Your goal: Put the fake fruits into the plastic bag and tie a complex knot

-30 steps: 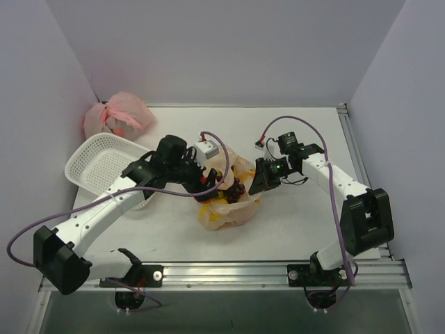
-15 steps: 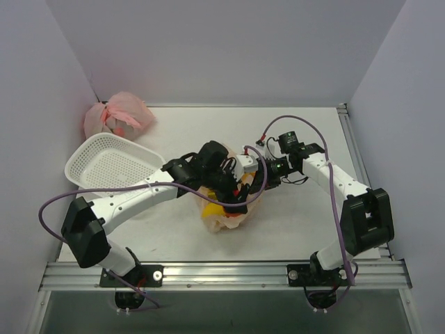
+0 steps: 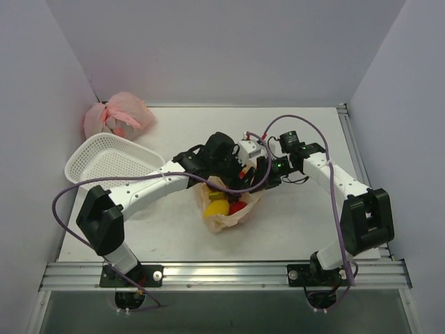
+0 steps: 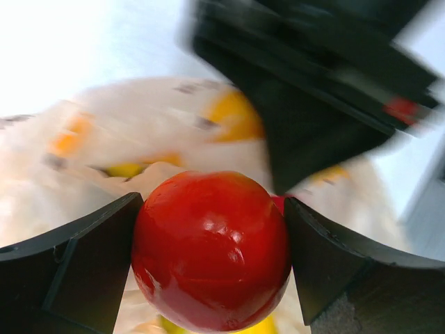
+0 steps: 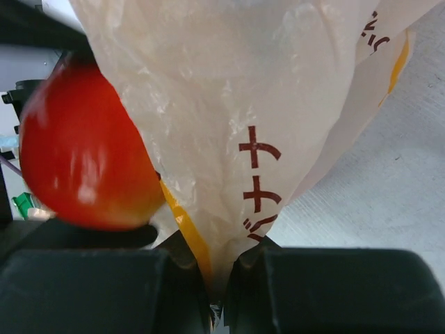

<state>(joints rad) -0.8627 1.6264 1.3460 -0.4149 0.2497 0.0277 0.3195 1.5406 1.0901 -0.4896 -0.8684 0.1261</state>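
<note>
White table (image 3: 299, 226), pale lilac walls (image 3: 222, 49)

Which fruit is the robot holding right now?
The glossy red round fruit, squeezed between the fingers of the left end effector. The yellow fruit is not held: it lies loose inside the plastic bag.

Right hand (image 5: 218, 275) crowding plastic bag (image 3: 226, 217) mouth, mesh basket (image 3: 104, 163) left, bare table (image 3: 299, 223) nearside.

The red fruit (image 4: 211, 250) between the left gripper fingers (image 4: 76, 264) is smooth, glossy plastic; the fingers are matt black. The plastic bag (image 5: 278, 104) in the right gripper pads (image 5: 83, 289) is thin, translucent, crinkled film
</note>
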